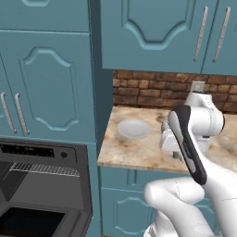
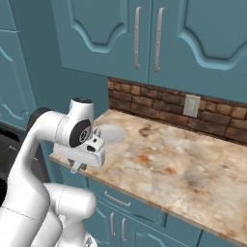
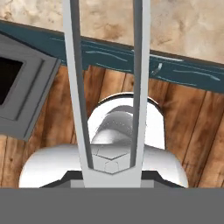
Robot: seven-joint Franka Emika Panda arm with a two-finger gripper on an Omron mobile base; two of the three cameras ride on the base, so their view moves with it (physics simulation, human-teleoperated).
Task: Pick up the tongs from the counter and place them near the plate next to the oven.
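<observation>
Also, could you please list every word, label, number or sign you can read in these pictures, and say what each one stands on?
None can be read.
Oven control strip: a row of pale marks, too small and blurred to read.
Plate: plain, no markings.
Wall outlet on the brick backsplash: blank.
Tongs: bare metal, no stamp visible.
Counter and cabinet doors: no lettering.

The beige marbled counter (image 1: 139,155) fills the middle right of the left base view, and the pale plate (image 1: 134,128) apparently lies flat near its left end.
</observation>
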